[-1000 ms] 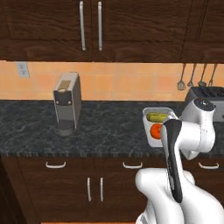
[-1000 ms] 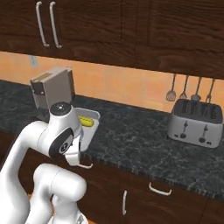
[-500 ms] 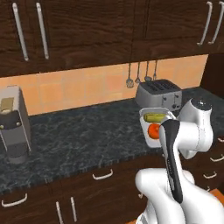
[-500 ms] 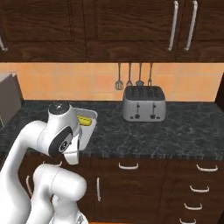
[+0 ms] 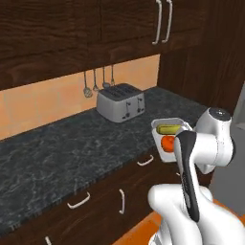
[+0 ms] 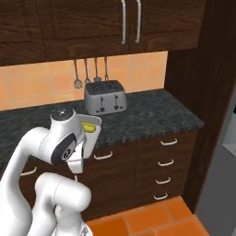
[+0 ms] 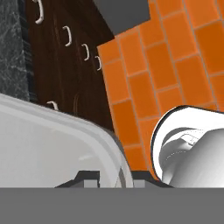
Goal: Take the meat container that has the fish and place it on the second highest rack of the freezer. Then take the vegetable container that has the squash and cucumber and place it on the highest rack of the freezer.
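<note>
Riding at the arm's wrist in the left base view, the vegetable container [image 5: 168,135] hangs off the tabletop [image 5: 72,153]. Right base view: it juts past the wrist toward the toaster [image 6: 105,97]. Hand view: the claw [image 7: 114,177] pinches its rim, body spreading left.

A white container [image 6: 93,123] rides beside the arm [image 6: 64,143], toaster [image 6: 105,97] behind.

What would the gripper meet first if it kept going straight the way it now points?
The gripper is shut on the wall of the white container and points downward. Past that wall, the line probably ends on the orange tiled floor beside the dark lower cabinets, though depth is unclear.
</note>
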Controlling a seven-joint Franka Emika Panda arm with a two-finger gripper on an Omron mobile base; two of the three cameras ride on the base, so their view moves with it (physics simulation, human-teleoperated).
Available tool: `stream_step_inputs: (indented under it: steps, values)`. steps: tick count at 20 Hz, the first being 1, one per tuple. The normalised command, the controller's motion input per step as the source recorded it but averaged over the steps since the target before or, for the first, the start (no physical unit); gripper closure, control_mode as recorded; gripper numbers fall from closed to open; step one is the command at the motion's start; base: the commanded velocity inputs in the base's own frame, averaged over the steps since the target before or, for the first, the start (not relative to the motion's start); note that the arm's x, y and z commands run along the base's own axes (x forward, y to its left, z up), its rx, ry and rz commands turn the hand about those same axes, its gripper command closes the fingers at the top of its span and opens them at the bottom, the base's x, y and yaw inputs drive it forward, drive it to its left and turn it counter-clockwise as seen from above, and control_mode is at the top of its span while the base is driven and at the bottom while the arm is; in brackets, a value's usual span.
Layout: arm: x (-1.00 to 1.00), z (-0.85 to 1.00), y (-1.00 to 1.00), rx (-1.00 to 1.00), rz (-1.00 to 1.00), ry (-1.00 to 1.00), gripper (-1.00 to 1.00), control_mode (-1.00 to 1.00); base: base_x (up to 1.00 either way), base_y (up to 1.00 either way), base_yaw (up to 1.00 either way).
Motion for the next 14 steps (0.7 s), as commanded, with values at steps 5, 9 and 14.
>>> stream_step_inputs:
  steps: [5,9,14]
  values:
    - [0.00,0.00,0.00,0.00,0.00,0.00,1.00,1.00,-0.53,0.00,-0.57]
    - [0.00,0.00,0.00,0.00,0.00,0.00,1.00,1.00,-0.03,-0.20,-0.70]
    - [0.00,0.00,0.00,0.00,0.00,0.00,1.00,1.00,0.02,-0.34,-0.67]
